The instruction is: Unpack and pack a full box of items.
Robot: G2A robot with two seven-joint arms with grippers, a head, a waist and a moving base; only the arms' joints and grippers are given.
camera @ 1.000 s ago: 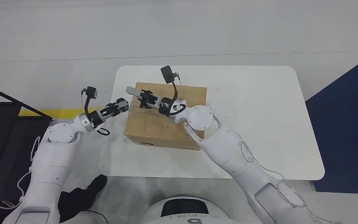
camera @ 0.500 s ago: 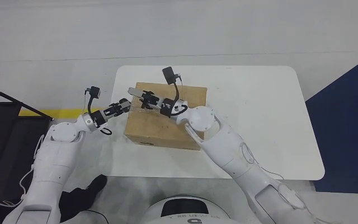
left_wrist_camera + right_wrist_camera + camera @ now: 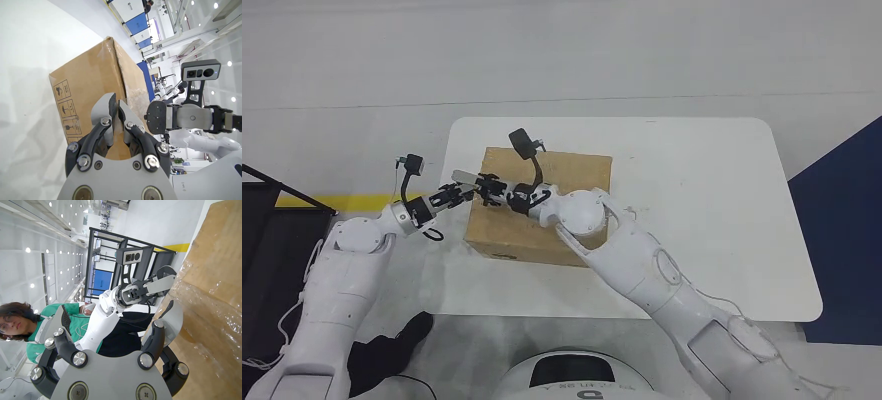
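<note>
White worktop (image 3: 692,200), left edge: sealed box (image 3: 542,235); left pincer (image 3: 115,106) narrow, seemingly pinching tape (image 3: 132,94); right pincer (image 3: 117,306) wide. Likely opening; peel steadily next.

One cardboard box (image 3: 542,228), right at both sets of fingertips. One white table (image 3: 702,200) beneath them. And two grippers: the left gripper (image 3: 115,100) and the right gripper (image 3: 116,307), just beside each other at the box's edge.

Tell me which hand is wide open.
The right hand, fingers spread wide beside the cardboard box; the left hand has fingers pinched almost together.
</note>
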